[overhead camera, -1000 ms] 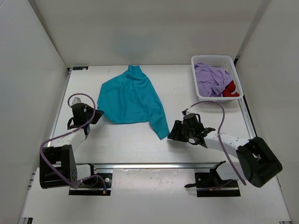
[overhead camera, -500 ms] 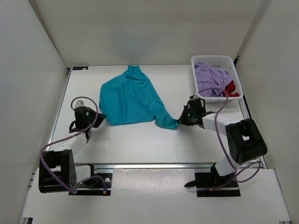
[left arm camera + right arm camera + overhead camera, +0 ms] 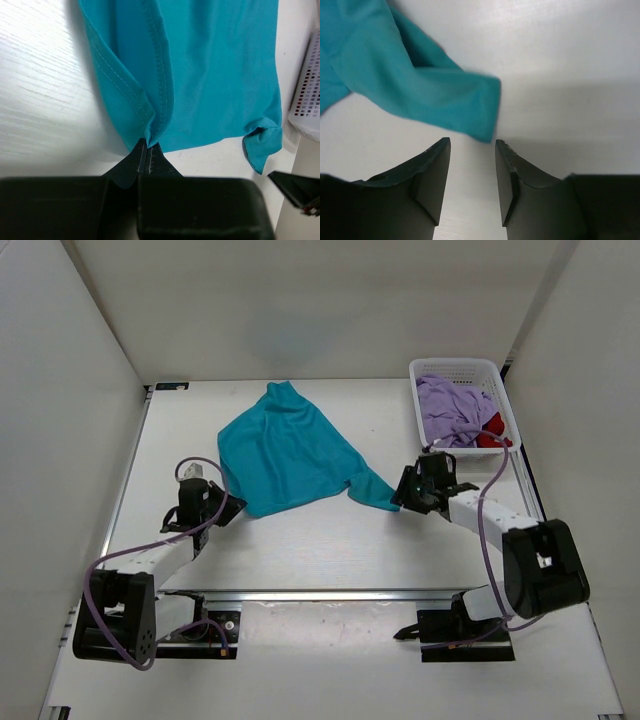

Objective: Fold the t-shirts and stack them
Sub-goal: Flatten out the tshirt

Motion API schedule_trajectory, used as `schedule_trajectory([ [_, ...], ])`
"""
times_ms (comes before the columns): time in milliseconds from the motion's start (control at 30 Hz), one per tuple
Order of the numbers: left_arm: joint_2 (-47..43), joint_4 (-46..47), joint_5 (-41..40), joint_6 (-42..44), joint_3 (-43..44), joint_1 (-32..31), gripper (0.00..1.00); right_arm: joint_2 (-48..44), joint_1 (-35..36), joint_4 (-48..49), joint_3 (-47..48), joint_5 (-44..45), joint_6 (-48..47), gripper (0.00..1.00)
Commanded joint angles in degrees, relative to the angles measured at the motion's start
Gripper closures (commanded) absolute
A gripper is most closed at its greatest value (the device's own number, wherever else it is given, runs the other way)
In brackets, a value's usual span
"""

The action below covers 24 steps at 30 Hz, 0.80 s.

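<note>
Seen from overhead, the teal t-shirt lies spread mid-surface, while the lavender t-shirt and red t-shirt sit in the basket at the far right corner. From the left wrist, the left fingers are pinched together on the teal t-shirt's hem. From the right wrist, the right fingers stand apart, with a loose end of the teal t-shirt just ahead of them.

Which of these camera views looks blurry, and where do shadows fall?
Right wrist view: the teal shirt is smeared soft, and a shadow lies on the table beyond the right tool. Left wrist view: the shirt's stitching is crisp, the left tool nearly black. Top view: sharp, evenly lit, faint shadows.
</note>
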Motion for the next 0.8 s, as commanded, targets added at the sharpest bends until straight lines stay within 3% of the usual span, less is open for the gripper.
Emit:
schedule_trajectory([
  [0,-2.75,1.76,-0.78,-0.18,-0.35,0.20,1.00,-4.56,0.50,2.19,-4.99,0.84,4.82,0.61],
  [367,-4.43,3.00,-0.07,-0.27,-0.96,-0.24,1.00,1.93,-1.60,5.37,-4.92,0.23,7.12,0.63],
  [467,-4.16,3.52,0.19,-0.53,-1.22,-0.07,1.00,3.16,-1.16,5.01,-4.31,0.93,6.68,0.69],
  [767,-3.90,4.58,0.45,-1.06,-1.92,1.86,1.00,6.85,2.87,-3.41,0.61,6.74,3.96,0.69],
])
